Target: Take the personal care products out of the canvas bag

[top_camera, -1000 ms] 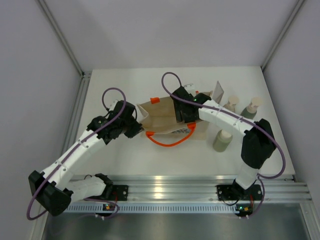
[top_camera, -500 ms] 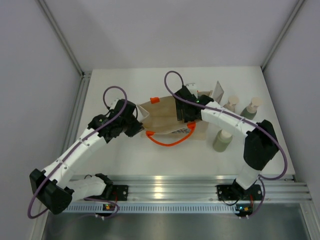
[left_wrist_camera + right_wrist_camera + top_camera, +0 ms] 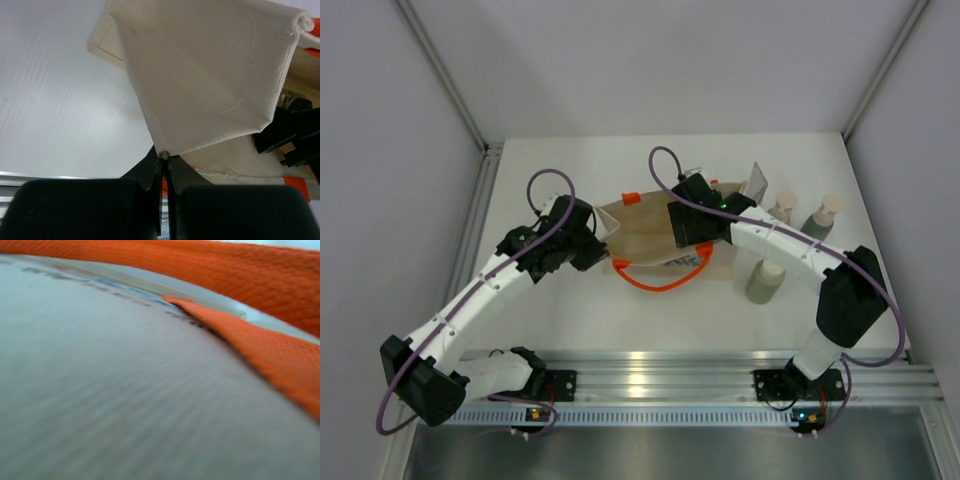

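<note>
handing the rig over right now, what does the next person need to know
Left pincer: shut on a corner of the canvas bag.
Right pincer: down in the bag's mouth, open.
Out: tan bottle, grey-green bottle and sage bottle stand right of the bag; what looks like the silvery tube is behind its right end.
Left: the jar is not visible, likely inside the bag.

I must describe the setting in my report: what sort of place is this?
Probably a robotics lab test cell, not a home: grey panel walls enclose a white table, and an aluminium rail at its near edge carries the left arm and right arm.
</note>
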Available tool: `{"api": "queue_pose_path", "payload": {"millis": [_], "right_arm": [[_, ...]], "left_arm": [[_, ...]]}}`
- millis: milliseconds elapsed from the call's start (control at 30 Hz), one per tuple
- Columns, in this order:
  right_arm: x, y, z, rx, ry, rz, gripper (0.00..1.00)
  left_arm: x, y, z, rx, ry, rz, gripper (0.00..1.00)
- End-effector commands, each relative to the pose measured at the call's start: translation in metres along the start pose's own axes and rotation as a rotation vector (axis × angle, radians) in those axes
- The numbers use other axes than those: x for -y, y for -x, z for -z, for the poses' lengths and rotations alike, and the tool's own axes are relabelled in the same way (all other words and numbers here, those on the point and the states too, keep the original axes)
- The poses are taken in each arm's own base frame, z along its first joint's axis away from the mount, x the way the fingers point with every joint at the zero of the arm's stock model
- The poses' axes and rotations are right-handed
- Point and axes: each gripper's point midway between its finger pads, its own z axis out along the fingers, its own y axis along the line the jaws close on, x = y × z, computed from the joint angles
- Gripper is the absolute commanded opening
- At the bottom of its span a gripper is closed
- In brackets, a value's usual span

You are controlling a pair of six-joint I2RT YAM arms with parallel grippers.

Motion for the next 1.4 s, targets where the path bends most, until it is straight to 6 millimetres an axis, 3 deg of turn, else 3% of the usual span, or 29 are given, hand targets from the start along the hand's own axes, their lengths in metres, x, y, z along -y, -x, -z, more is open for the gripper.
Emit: {"api": "queue_pose_path", "payload": {"millis": [0, 367, 767, 1200, 1367], "right_arm": [[-0.012, 0.059, 0.037, 0.205, 0.137, 0.004, 0.0], [-0.031, 0.072, 0.059, 0.259, 0.239, 0.128, 0.0], [-0.036, 0.095, 0.097, 0.325, 0.268, 0.173, 0.0], [-0.033, 0.118, 0.159, 0.368, 0.308, 0.188, 0.0], [-0.031, 0.117, 0.178, 0.38, 0.324, 0.187, 0.0]], "left_arm": [[0.013, 0.009, 0.007, 0.03, -0.033, 0.009, 0.0], [0.013, 0.009, 0.006, 0.035, -0.033, 0.015, 0.0], [0.014, 0.011, 0.007, 0.04, -0.032, 0.016, 0.0], [0.019, 0.018, 0.011, 0.069, -0.042, 0.025, 0.0], [0.019, 0.017, 0.01, 0.065, -0.039, 0.025, 0.0]]}}
